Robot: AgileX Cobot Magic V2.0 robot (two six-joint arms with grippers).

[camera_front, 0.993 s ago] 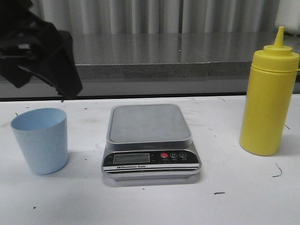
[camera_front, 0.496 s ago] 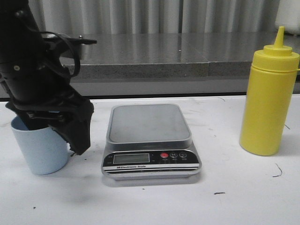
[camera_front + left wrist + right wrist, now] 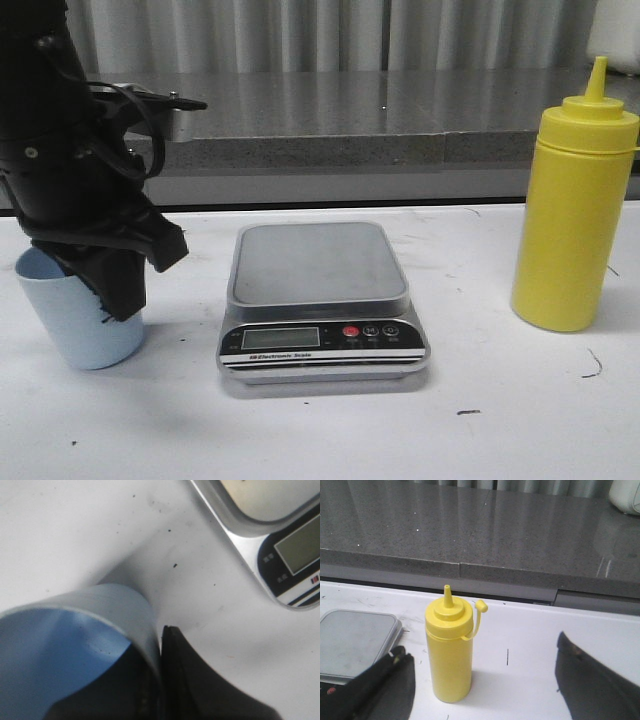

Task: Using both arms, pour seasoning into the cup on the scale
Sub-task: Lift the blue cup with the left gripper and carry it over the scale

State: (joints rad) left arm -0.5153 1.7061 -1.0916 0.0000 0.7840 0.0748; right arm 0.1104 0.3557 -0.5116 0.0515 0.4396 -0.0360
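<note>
Left gripper (image 3: 105, 290): I read it down at the cup (image 3: 85, 320). In my left wrist view one black finger (image 3: 200, 690) sits against the outside of the wall and a dark shape lies inside the rim. I take this as straddling the wall; I cannot tell whether it is clamped yet.

Cup: pale blue, matte, tapered, no handle. Tilted slightly to the left, near the left edge of the counter (image 3: 330, 430), just left of the scale (image 3: 320, 300) and not touching it. Its rim is partly hidden in my front view by the arm.

Scale: flat, silver-grey, square platform with rounded corners and a dull brushed look. At the middle of the counter; platform bare. Front panel carries an LCD, a red button (image 3: 350, 331) and a black strip lettered "Electronic Scale".

Seasoning bottle (image 3: 575, 205): tall, opaque yellow plastic, smooth cylinder with conical nozzle. A small cap hangs on a tether beside the nozzle (image 3: 481, 606). Upright near the right edge, well apart from the scale.

Right gripper (image 3: 485, 690): spread wide, holding nothing. Its two black fingers (image 3: 385, 685) flank the bottle in my right wrist view and stand clear of it.

Counter: white, smooth, with small dark specks and scuffs.
</note>
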